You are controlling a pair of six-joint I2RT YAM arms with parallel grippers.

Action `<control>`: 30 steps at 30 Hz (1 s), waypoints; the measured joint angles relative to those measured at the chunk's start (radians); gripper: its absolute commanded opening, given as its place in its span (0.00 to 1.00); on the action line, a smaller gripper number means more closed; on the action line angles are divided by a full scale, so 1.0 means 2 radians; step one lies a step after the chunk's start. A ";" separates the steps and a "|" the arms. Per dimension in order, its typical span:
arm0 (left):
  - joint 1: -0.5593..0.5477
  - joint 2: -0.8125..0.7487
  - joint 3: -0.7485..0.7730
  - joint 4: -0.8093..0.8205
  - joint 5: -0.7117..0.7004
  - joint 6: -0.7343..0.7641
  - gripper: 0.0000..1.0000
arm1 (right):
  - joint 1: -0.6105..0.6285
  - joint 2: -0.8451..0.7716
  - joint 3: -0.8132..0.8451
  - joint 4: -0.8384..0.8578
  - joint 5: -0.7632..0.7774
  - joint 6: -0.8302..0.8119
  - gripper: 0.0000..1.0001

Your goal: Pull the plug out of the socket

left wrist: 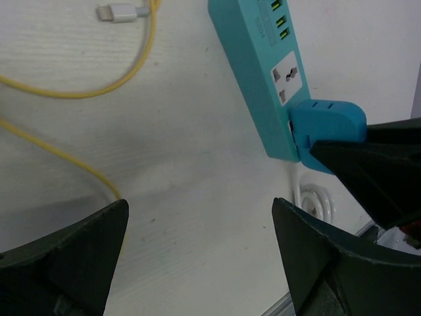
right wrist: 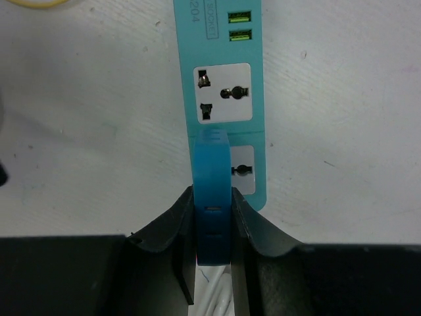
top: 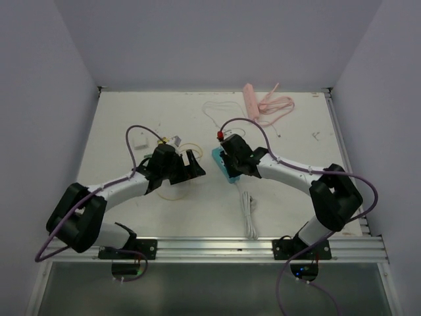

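Your work surface is a white table (top: 131, 197) boxed in by pale walls. From the top camera you can see the left gripper (top: 191, 164) hanging over a loop of yellow cable (top: 172, 195). The right gripper (top: 227, 161) sits on the teal power strip (top: 217, 158) near the table's middle. A white cord (top: 248, 214) runs from the strip toward your near edge. A pink power strip (top: 252, 102) with its bundled lead lies at the far edge, well apart from both arms.

On your left wrist camera, the left gripper (left wrist: 197, 263) is spread wide and holds nothing, with bare table between its fingers (left wrist: 66, 263). Beyond them lies the teal power strip (left wrist: 256, 72). The blue plug (left wrist: 325, 125) stands at its near end, with the right arm's black finger (left wrist: 375, 171) against it. The yellow cable (left wrist: 66, 92) curves across the left side, and a USB connector (left wrist: 118, 12) lies at the top.

On your right wrist camera, the right gripper (right wrist: 212, 197) is clamped narrowly on the blue plug (right wrist: 212, 158), one finger (right wrist: 171, 230) on each flank. The plug sits over the socket nearest the gripper on the teal power strip (right wrist: 253, 85). A free universal socket (right wrist: 223, 92) and two green USB ports (right wrist: 240, 26) lie beyond it.
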 measured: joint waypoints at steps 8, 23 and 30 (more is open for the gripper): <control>-0.057 0.136 0.081 0.079 -0.015 -0.066 0.80 | 0.006 -0.049 -0.051 0.004 -0.026 0.020 0.06; -0.099 0.228 0.114 0.138 -0.047 -0.135 0.45 | 0.009 -0.052 -0.054 0.005 -0.026 0.028 0.06; -0.100 0.245 0.113 0.176 -0.044 -0.160 0.15 | 0.011 -0.051 -0.051 -0.001 -0.022 0.028 0.04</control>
